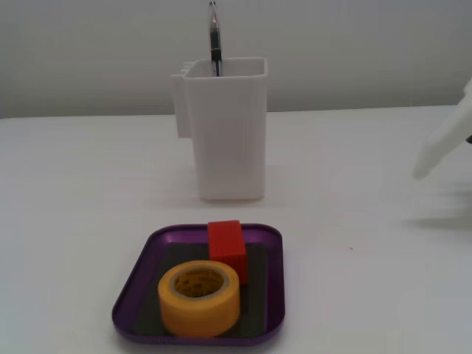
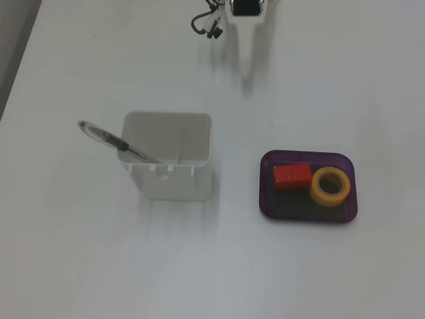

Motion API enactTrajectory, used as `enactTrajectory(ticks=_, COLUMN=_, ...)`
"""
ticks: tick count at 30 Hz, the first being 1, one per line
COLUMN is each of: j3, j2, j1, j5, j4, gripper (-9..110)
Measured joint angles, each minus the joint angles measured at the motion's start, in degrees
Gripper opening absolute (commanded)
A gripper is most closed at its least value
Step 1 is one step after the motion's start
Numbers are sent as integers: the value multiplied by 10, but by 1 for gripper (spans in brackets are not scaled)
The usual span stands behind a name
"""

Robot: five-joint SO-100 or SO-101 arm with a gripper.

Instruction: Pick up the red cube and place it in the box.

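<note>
The red cube (image 1: 226, 245) lies inside the purple tray (image 1: 131, 286), at its far side, touching the yellow tape roll (image 1: 199, 299) in front of it. The other fixed view, from above, shows the cube (image 2: 292, 176) in the tray's (image 2: 265, 194) left half, with the roll (image 2: 330, 186) to its right. My white gripper (image 1: 422, 169) hangs blurred at the right edge, well away from the tray. From above, the gripper (image 2: 248, 80) is at the top, tapering to one tip. No gap shows between the jaws, and they hold nothing.
A tall white plastic container (image 1: 228, 133) with a pen (image 1: 214, 44) in it stands behind the tray. From above, the container (image 2: 169, 176) is left of the tray, with the pen (image 2: 116, 141) leaning out. Cables (image 2: 204, 25) hang by my gripper.
</note>
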Motion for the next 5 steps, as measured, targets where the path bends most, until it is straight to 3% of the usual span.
enactTrajectory(ticks=5, j3=17, j2=17, j1=1, j5=0, j4=-1, gripper=20)
